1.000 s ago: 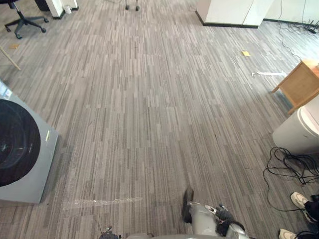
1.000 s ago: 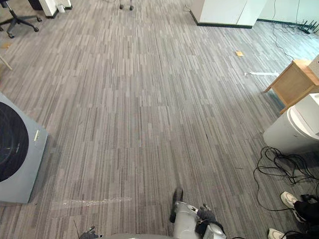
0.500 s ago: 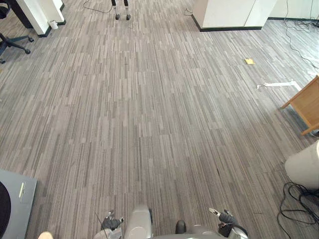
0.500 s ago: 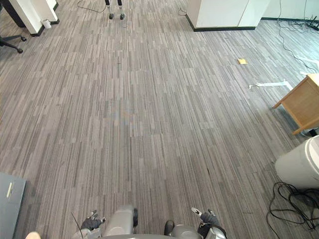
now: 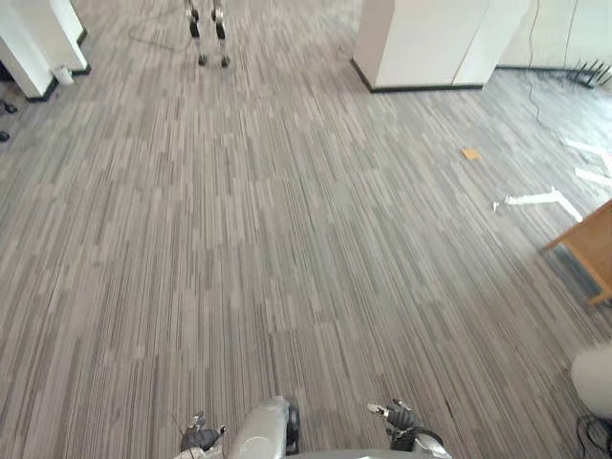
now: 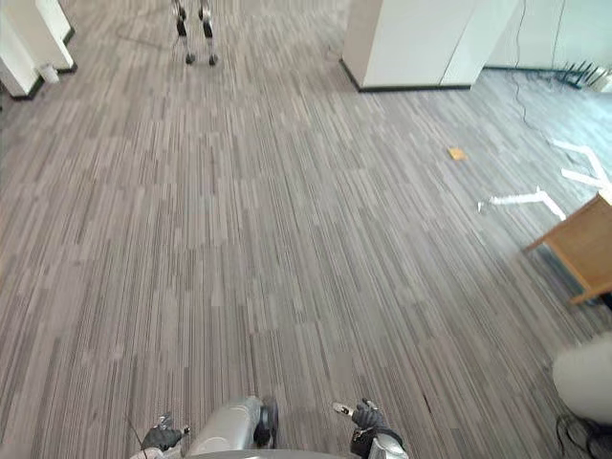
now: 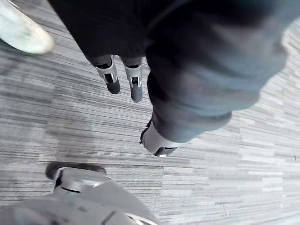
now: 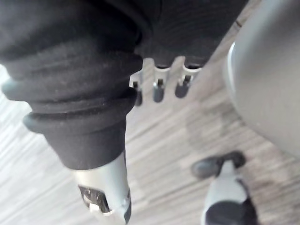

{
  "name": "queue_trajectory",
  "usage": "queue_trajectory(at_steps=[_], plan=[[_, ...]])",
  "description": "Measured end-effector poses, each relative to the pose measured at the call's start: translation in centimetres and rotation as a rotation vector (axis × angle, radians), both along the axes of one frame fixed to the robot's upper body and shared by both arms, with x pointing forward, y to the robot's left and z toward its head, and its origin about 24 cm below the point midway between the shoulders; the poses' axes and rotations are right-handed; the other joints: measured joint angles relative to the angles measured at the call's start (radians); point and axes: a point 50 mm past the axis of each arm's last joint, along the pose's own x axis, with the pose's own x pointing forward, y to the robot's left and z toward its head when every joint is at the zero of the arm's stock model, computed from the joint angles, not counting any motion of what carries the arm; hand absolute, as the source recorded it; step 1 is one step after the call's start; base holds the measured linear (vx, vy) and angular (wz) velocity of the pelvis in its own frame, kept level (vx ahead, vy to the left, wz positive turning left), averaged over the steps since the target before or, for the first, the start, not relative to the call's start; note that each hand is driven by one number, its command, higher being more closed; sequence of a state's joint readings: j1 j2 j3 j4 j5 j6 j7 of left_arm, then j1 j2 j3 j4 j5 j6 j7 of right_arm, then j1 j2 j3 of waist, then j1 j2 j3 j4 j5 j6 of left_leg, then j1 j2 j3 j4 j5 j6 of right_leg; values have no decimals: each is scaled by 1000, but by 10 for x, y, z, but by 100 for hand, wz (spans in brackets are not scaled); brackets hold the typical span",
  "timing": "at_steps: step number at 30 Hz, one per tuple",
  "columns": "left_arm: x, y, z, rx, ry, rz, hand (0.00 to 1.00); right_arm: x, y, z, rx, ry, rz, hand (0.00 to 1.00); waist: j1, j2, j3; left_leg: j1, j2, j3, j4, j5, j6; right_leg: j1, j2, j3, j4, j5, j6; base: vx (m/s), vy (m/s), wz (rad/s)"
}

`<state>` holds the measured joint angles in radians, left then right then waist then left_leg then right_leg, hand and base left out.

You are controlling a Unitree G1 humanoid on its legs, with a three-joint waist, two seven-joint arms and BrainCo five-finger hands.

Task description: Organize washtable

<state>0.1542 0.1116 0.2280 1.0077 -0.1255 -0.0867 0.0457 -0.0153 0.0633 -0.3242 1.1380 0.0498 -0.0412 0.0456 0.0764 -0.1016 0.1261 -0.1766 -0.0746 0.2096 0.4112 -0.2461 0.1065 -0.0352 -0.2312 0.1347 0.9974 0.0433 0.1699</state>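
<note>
Carpet (image 5: 287, 239) is stretching out ahead, grey with long thin stripes, and the robot is standing in the middle of it. Both arms are hanging down low. The left hand (image 5: 199, 440) is showing at the bottom of the head view and the right hand (image 5: 400, 419) is sitting just across from it, both over bare carpet.

From the left wrist camera, the left fingers (image 7: 135, 84) are dangling straight and loose, slightly spread, with the thumb (image 7: 157, 143) sticking out apart from them. It's the same on the right: the fingers (image 8: 158, 89) are hanging relaxed in a row and the thumb (image 8: 105, 197) is pointing off on its own.

Off at the right edge, a corner of a wooden table (image 5: 591, 251) is poking in, well away from both hands. I honestly can't tell if that's the one to be organized, or what's on top of it. A white bin (image 5: 595, 378) is sitting nearer along that edge, white tape strips (image 5: 535, 199) and a yellow scrap (image 5: 469, 153) are lying on the carpet, and a white cabinet (image 5: 421, 43) is standing at the far end.
</note>
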Motion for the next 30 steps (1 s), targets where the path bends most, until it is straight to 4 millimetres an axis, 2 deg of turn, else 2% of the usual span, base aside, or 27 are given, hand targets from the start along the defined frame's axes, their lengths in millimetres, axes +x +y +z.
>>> queue_trajectory(at_steps=[2,3,5,6,8,9,10,11,12,13,14,15,16,17,18,19,20,21,22,24,25,26,27,28,29,30], plan=[[-1,-5,-2,-11,21,-43,0,1,-14,2,-25,-29,-59,0,-20,32,0,178,-26,-56,-142,0,1,-91,7,-157,89,-132,-103,514,230,55],[2,-9,-3,-31,19,-61,0,1,-26,4,-40,-48,-120,0,-40,50,1,262,-29,-105,-210,0,1,-171,34,-256,37,-239,-112,503,186,69],[5,-11,-4,-42,20,-70,0,-6,-34,4,-49,-48,-172,0,-59,56,3,310,-30,-137,-247,-4,2,-239,61,-307,-83,-289,-112,525,121,78],[8,-14,-5,-54,19,-71,0,-16,-40,3,-40,-40,-261,0,-63,63,6,391,-30,-175,-307,-18,0,-314,106,-343,-351,-268,-114,575,69,70],[7,-16,-5,-65,15,-50,0,-18,-41,4,-39,-47,-285,0,-61,64,7,443,-31,-189,-334,-34,-6,-343,136,-360,-551,-202,-126,570,30,48],[6,-17,-5,-76,10,-28,0,-20,-40,3,-37,-45,-288,0,-64,65,7,481,-29,-218,-336,-65,-13,-368,170,-347,-692,-144,-141,710,-29,58],[3,-20,-7,-88,12,2,0,-18,-41,4,-37,-54,-281,0,-68,70,4,508,-19,-240,-330,-95,-30,-385,192,-325,-729,-127,-160,910,-82,102],[-1,-25,-9,-113,13,66,0,-13,-39,6,-37,-72,-265,0,-81,71,-1,529,-6,-279,-273,-125,-73,-389,213,-300,-708,-102,-207,1166,-176,148],[-3,-30,-10,-138,14,116,0,-17,-36,5,-31,-57,-251,0,-100,82,-22,497,7,-314,-111,-136,-92,-365,221,-292,-677,33,-274,866,-148,142],[-2,-35,-11,-155,16,130,0,-19,-38,5,-34,-56,-255,0,-105,99,-31,472,15,-313,-27,-136,-92,-359,226,-297,-660,60,-249,701,-135,100],[-4,-44,-12,-186,20,162,0,-15,-47,7,-59,-73,-235,0,-102,140,-45,421,48,-311,98,-124,-100,-348,249,-320,-637,34,-235,503,-49,18],[-7,-51,-14,-216,20,219,0,-6,-52,11,-77,-100,-211,0,-98,181,-47,337,72,-289,279,-31,-90,-326,281,-321,-631,-9,-244,1018,-92,-49],[-9,-53,-14,-245,10,293,0,2,-55,15,-95,-125,-194,0,-63,206,-35,205,102,-258,559,163,-134,-258,326,-283,-669,-55,-254,1006,-59,-73],[-5,-52,-13,-251,-4,297,0,1,-55,14,-103,-117,-194,0,-58,210,-30,138,132,-231,692,148,-132,-195,344,-267,-700,-71,-262,823,-54,-65],[-2,-51,-12,-251,-16,304,0,2,-53,14,-104,-111,-193,0,-56,208,-23,101,152,-218,761,130,-134,-143,351,-258,-725,-80,-268,729,-62,-19],[0,-48,-11,-261,-45,334,0,-2,-48,11,-91,-86,-185,0,-48,179,-5,41,186,-196,820,84,-128,-31,351,-241,-781,-81,-270,693,-68,-12],[4,-39,-7,-246,-83,345,0,-6,-39,7,-70,-58,-174,0,-33,148,-4,-22,200,-182,799,40,-121,58,336,-222,-834,-89,-274,772,-62,-13],[7,-35,-6,-241,-102,349,0,-8,-35,6,-61,-48,-165,0,-31,131,-6,-61,198,-181,770,22,-118,88,324,-213,-856,-102,-266,560,2,-21],[10,-33,-4,-238,-120,347,0,-8,-27,4,-44,-35,-153,0,-18,96,-6,-141,197,-185,686,0,-129,138,300,-208,-888,-144,-237,656,66,-18],[15,-32,-2,-252,-148,372,0,-8,-30,4,-52,-25,-140,0,-5,111,-3,-232,203,-212,478,-8,-141,191,287,-203,-899,-195,-211,547,153,-11],[14,-33,-2,-261,-159,396,0,-3,-29,5,-53,-33,-130,0,-4,110,2,-255,195,-221,294,-1,-148,228,264,-201,-899,-228,-192,575,251,-3],[13,-31,-1,-259,-171,413,0,-4,-27,5,-51,-29,-112,0,0,105,1,-265,194,-215,121,22,-176,262,235,-195,-899,-267,-170,583,267,-4],[13,-31,-1,-260,-176,425,0,-3,-26,5,-49,-30,-111,0,3,105,3,-272,197,-215,45,35,-190,282,222,-192,-898,-288,-162,577,305,-14],[10,-28,-1,-255,-180,453,0,-6,-23,3,-43,-19,-104,0,14,94,-2,-284,200,-191,0,111,-198,310,181,-184,-895,-333,-140,473,277,-22],[7,-26,-1,-250,-179,472,0,-8,-19,2,-34,-6,-100,0,23,77,-12,-277,198,-152,19,161,-200,317,154,-175,-898,-354,-130,619,388,-52],[2,-23,-2,-236,-173,514,0,-15,-15,-1,-5,26,-151,0,45,65,-33,-287,198,-86,89,170,-183,322,120,-145,-879,-366,-128,662,388,-71]])
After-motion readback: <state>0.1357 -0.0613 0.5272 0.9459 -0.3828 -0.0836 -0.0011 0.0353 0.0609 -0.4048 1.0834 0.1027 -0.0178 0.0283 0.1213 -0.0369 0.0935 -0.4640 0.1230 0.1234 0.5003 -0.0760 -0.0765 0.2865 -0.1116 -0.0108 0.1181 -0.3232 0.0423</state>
